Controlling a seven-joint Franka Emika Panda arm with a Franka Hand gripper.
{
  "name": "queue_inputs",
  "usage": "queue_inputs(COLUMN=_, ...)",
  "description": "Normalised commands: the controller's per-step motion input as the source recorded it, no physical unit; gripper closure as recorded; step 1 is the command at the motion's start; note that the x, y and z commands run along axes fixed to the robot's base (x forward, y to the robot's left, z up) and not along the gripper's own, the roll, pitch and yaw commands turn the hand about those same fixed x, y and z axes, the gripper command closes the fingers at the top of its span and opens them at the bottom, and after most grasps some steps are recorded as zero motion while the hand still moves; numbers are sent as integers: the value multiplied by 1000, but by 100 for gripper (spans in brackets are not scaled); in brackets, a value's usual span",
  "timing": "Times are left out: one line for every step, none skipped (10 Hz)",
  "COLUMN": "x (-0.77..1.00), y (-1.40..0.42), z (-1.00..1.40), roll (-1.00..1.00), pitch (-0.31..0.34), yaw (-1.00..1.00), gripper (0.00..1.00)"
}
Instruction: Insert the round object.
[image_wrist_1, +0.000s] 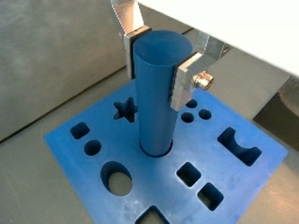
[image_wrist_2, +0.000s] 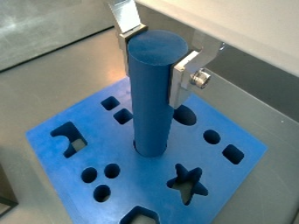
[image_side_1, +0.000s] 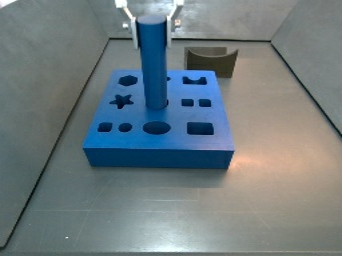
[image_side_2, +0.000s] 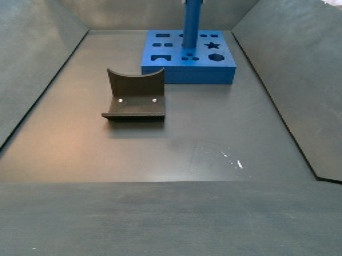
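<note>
In tool (image_wrist_1: 159, 59), round object (image_wrist_1: 156, 92) stands upright.

Smooth matt round object (image_wrist_1: 156, 92), silver fingers (image_wrist_1: 187, 80)

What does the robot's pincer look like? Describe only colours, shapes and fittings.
In both wrist views the pincer has two flat silver metal plate fingers. One carries a small round silver bolt on an angled bracket. Above sits a pale, light-coloured housing.
</note>
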Motion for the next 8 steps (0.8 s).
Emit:
queue_inputs(x=69, y=114, z=-431, roll=0, pitch=0, yaw=-31, gripper=100)
queue_inputs(x=23, y=49, z=-531, roll=43, pitch=0, yaw=-14, gripper=100)
queue_inputs(x=69, y=80, z=-451, roll=14, pitch=0, yaw=-14, gripper=100)
queue_inputs(x=126, y=146, z=-291, roll=0, pitch=31, yaw=-14, gripper=100)
queue_inputs(x=100, y=106, z=-140, roll=-7, pitch=34, yaw=-17, gripper=100)
queue_inputs(x=6, y=60, z=-66, roll=-80, pitch=0, yaw=-17, gripper=100)
queue_inputs(x=0, y=71, z=0, roll=-61, pitch=0, yaw=-14, gripper=100)
queue_inputs(x=0, y=0, z=0, roll=0, pitch=0, yaw=0, gripper=100)
